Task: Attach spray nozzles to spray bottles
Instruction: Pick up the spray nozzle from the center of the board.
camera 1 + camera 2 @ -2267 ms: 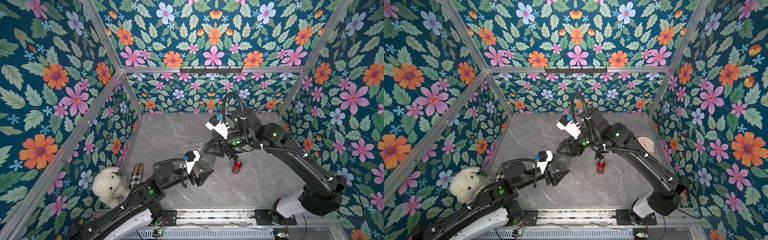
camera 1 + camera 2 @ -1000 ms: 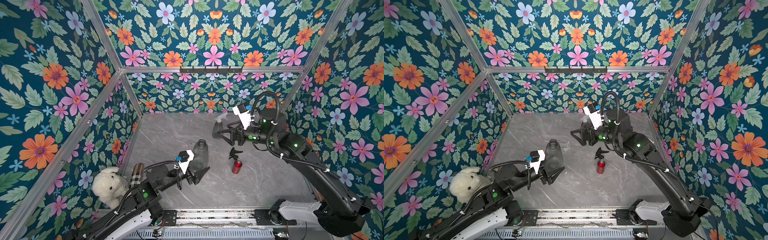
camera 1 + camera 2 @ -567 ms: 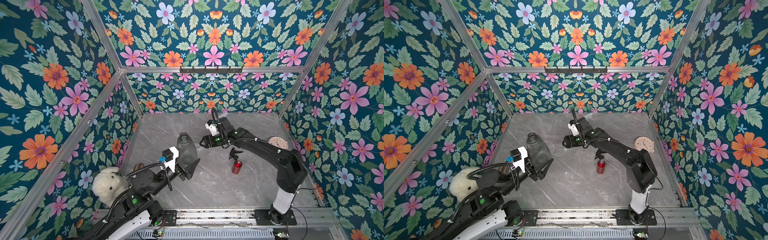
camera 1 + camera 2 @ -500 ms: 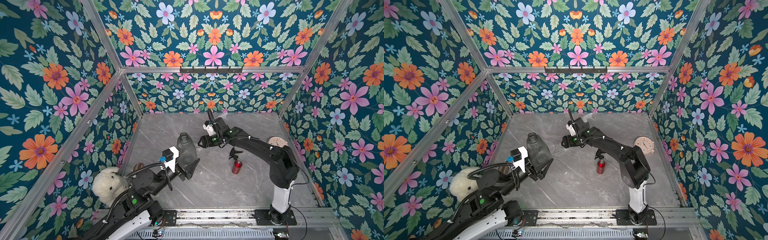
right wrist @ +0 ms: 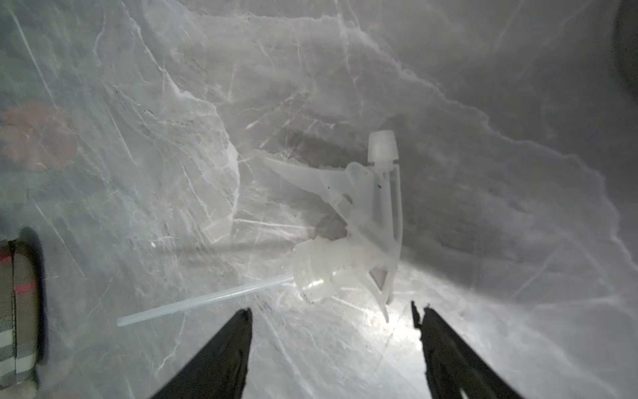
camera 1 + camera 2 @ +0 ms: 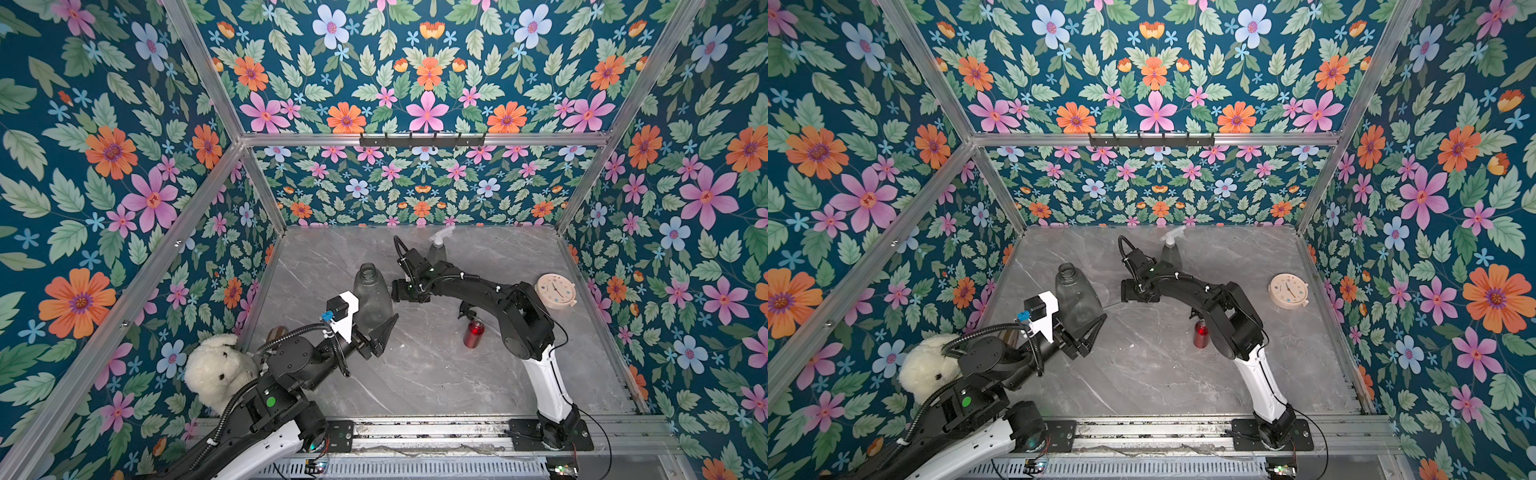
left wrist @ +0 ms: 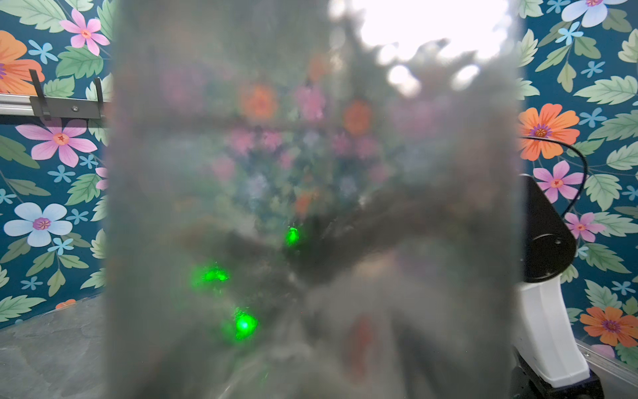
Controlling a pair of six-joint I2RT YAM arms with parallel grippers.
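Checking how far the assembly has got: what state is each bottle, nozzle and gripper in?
held grey bottle: upright, neck open, no nozzle.
left gripper: closed on the held grey bottle.
back grey bottle: upright, fitted nozzle on its neck.
red bottle: upright, apparently without a nozzle.
black nozzle: loose, just behind the red bottle.
loose clear nozzle: lying on its side, ungripped.
right gripper: open, over the loose clear nozzle.

— What's on the table (image 6: 415, 374)?
— Grey bottle (image 6: 437, 251) at twelve, clock (image 6: 555, 290) at two, red bottle (image 6: 473, 332) near the middle, black nozzle (image 6: 467, 309) just beside it. Plush (image 6: 218, 368) at eight.
— The clear nozzle (image 5: 348, 224)?
— Lying on its side.
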